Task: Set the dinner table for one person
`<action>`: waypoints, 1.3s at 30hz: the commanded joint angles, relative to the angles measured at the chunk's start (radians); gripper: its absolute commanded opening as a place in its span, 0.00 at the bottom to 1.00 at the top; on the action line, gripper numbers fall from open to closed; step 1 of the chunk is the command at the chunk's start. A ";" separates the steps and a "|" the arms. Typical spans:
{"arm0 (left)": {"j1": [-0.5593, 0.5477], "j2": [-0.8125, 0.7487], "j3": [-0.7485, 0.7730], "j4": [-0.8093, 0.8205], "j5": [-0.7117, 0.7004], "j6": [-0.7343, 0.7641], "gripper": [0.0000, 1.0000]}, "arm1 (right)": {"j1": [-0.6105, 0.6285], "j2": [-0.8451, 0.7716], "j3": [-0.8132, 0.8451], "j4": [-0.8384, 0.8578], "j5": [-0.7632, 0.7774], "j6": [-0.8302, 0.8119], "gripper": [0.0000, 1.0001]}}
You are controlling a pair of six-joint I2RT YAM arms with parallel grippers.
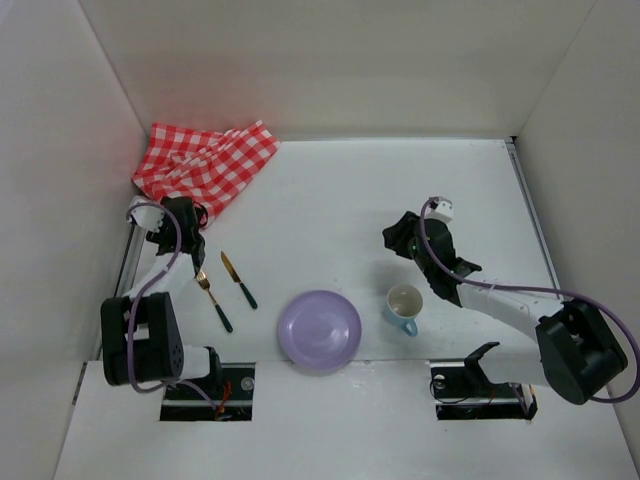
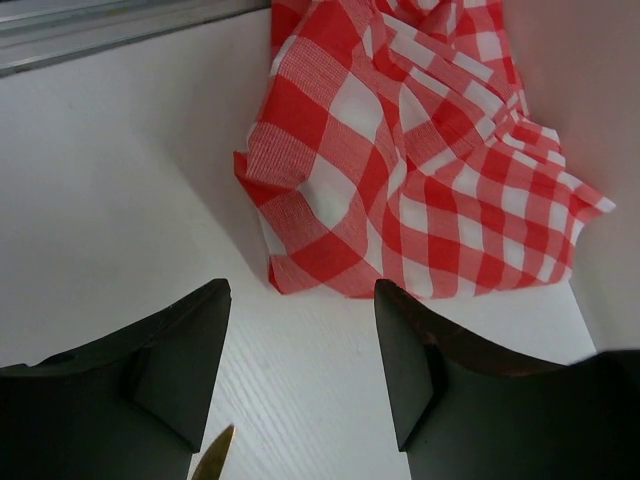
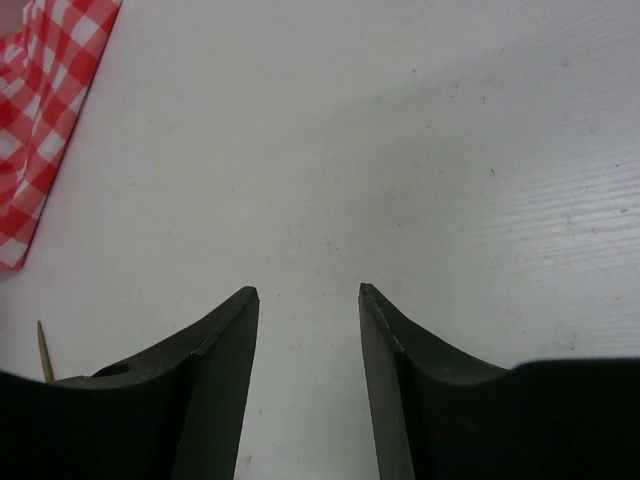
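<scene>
The dinner table (image 1: 350, 200) is a wide white top. A crumpled red-checked cloth (image 1: 205, 165) lies at its far left corner. My left gripper (image 1: 192, 213) is open and empty just short of the cloth's near edge; in the left wrist view the cloth (image 2: 430, 150) lies right ahead of the gripper (image 2: 300, 300). A gold fork (image 1: 213, 298) and a gold knife (image 1: 239, 280), both dark-handled, lie near the left arm. A purple plate (image 1: 320, 330) and a blue mug (image 1: 404, 307) sit at the near middle. My right gripper (image 1: 392, 238) is open and empty over bare table (image 3: 420, 150), beyond the mug.
White walls close in the table on the left, back and right. A metal rail (image 2: 100, 35) runs along the left side. A gold utensil tip (image 2: 215, 458) shows under the left fingers. The cloth's edge (image 3: 40, 100) shows at the far left of the right wrist view.
</scene>
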 commanded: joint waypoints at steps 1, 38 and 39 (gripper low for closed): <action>0.059 0.080 0.091 0.092 -0.025 -0.008 0.58 | 0.013 0.011 0.049 0.031 -0.009 -0.015 0.51; -0.692 0.686 0.600 0.301 0.460 0.211 0.06 | -0.048 -0.162 -0.047 0.042 0.102 0.021 0.53; -0.720 0.716 0.634 0.286 0.474 0.255 0.07 | -0.056 -0.168 -0.055 0.043 0.105 0.032 0.53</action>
